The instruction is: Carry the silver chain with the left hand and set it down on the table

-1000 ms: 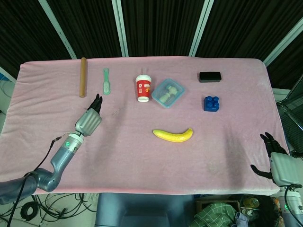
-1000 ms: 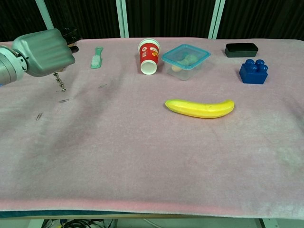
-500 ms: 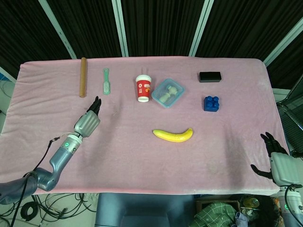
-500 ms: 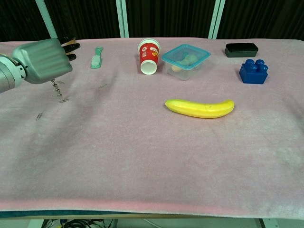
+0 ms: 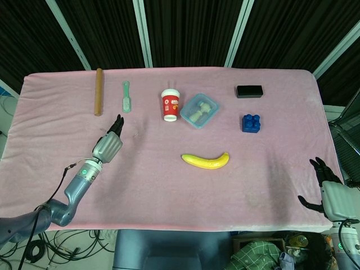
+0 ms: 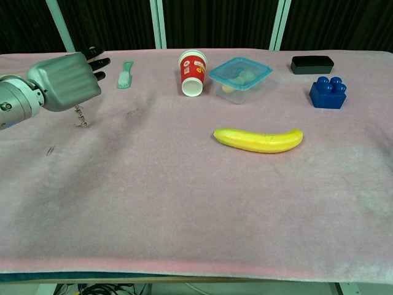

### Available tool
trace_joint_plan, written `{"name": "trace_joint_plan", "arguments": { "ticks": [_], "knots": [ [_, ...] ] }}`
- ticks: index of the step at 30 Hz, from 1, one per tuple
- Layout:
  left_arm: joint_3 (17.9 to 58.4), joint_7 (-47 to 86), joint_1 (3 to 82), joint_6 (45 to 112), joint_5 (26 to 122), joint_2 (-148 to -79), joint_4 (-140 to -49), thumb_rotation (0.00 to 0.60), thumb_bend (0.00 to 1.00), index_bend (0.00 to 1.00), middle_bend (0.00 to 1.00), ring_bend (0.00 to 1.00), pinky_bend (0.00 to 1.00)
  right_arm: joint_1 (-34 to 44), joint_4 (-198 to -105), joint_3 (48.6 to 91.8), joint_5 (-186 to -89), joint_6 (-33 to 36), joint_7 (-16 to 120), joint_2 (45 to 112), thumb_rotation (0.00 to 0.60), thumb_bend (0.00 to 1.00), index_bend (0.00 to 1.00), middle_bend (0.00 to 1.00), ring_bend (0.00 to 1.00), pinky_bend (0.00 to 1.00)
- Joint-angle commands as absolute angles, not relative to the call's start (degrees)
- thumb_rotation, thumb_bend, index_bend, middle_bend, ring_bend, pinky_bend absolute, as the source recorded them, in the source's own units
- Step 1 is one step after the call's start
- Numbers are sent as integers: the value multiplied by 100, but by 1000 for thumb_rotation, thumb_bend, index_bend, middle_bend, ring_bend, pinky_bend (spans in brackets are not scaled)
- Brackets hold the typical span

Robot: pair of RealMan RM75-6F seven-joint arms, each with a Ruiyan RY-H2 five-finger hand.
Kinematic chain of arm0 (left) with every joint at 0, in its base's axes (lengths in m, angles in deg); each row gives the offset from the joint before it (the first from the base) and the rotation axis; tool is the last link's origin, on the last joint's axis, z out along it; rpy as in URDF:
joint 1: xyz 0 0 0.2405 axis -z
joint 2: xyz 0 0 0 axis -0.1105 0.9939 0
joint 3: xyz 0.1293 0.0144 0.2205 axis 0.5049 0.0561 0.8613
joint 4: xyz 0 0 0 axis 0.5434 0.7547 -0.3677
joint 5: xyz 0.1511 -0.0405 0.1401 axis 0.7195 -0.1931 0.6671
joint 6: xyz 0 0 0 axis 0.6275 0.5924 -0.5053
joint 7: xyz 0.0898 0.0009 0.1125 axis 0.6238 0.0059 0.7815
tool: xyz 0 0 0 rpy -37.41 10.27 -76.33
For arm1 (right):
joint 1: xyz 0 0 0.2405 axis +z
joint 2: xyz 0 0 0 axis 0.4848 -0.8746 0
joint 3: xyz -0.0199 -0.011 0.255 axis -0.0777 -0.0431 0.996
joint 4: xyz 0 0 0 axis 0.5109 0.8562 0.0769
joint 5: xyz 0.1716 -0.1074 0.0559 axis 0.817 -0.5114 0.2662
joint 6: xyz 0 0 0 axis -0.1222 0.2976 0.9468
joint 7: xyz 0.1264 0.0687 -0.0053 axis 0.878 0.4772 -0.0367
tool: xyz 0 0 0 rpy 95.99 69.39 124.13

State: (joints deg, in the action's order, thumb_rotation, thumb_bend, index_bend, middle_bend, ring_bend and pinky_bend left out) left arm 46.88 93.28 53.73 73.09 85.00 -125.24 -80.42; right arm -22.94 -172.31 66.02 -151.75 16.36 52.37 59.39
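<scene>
Pink table [image 6: 196, 203]; at frame left, the left hand [image 6: 64, 82] pinches the silver chain [image 6: 79, 116], dangling low to land gently.

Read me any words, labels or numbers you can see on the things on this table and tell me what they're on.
Red paper cup: a white label patch with print on its side, too small and blurred to read.
No other thing shows readable text.
</scene>
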Motion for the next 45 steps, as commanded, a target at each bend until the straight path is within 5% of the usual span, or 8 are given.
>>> {"name": "trace_joint_plan", "arguments": {
  "ticks": [1, 30, 45],
  "knots": [
    [4675, 9335, 5377, 7309, 8517, -12535, -8026, 600, 431, 571, 220, 0, 0, -2293, -17229, 6604, -15171, 1633, 5236, 5940, 600, 116, 0, 0, 92, 212],
    [3905, 9092, 6173, 7016, 8571, -12851, -7381, 600, 437, 578, 220, 0, 0, -2291, -17254, 6638, -15068, 1582, 5298, 5927, 600, 116, 0, 0, 92, 212],
    [4187, 8244, 6556, 6638, 9124, -13675, -5902, 600, 437, 579, 223, 0, 0, -2292, -17272, 6650, -15034, 1559, 5348, 5913, 600, 116, 0, 0, 92, 212]
  ]
}}
